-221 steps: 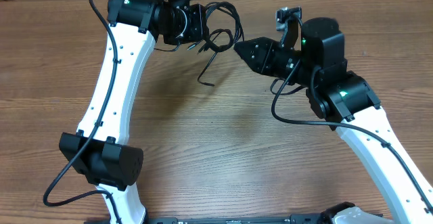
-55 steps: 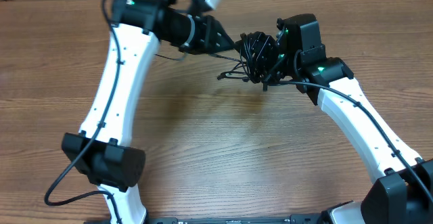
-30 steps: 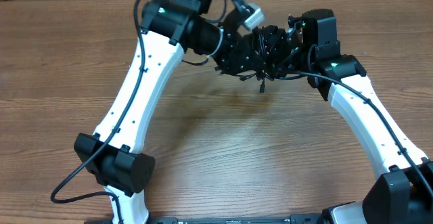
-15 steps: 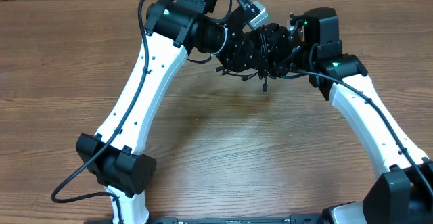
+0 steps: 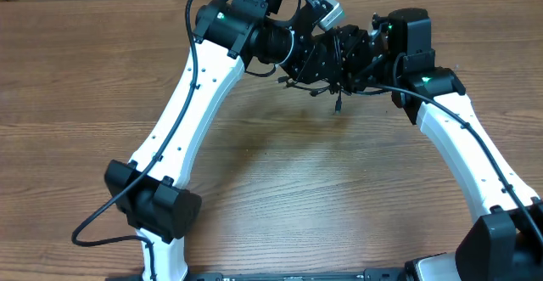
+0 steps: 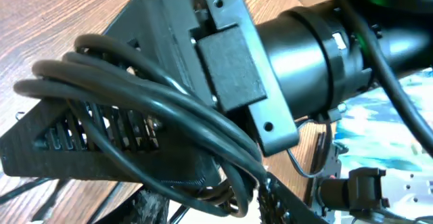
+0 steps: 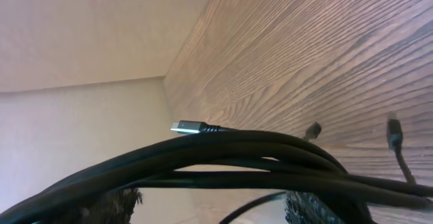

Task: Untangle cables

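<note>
Nearest the front edge, around 6 o'clock, the wooden counter (image 5: 280,196) lies bare between the two arms. Farther back, the left arm (image 5: 182,120) rises from 7 o'clock and the right arm (image 5: 462,154) from 5 o'clock, and their tips meet near 12 o'clock. Between them the cables (image 5: 327,56) hang as a black bundle, with one plug end (image 5: 338,107) dangling toward 6 o'clock. The left wrist view shows strands (image 6: 135,88) looped over the right jaws. The right jaws stand parted, with the strands crossing above their tips and a silvery plug (image 7: 184,126) jutting toward 9 o'clock. The left jaws are parted; whether they are closing cannot be told.
</note>
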